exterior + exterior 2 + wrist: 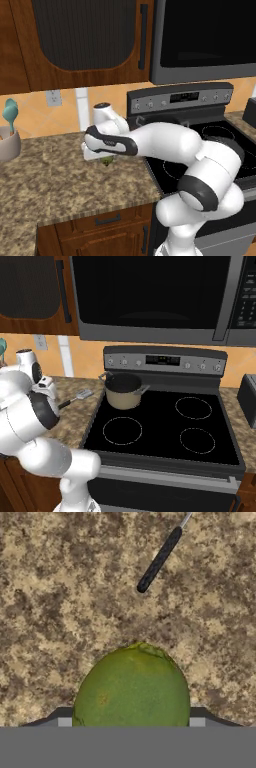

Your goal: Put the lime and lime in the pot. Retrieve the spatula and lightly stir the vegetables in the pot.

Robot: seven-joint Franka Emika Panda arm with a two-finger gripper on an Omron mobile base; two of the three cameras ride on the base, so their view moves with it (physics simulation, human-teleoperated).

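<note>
Hand [131, 724] is down over the granite surface [50, 175] left of the stove [165, 426], pointing at it. 1 lime [131, 687] sits between the 2 fingers in the hand view; the finger tips stand apart on either side of it, right at its flanks. Contact cannot be confirmed, so whether the lime is clamped is unclear. In the left base view a sliver of the lime [106, 160] shows under the white wrist, resting on or just above the surface.

Spatula [76, 398] lies flat on the surface just left of the stove, silver head toward the pot, black handle [159, 559] toward the arm. It is near the lime, not touching.

Pot [123, 390] stands upright on the rear left burner, interior dark.

Teal utensil [9, 116] stands in a holder [8, 144] at far left of the surface.
</note>
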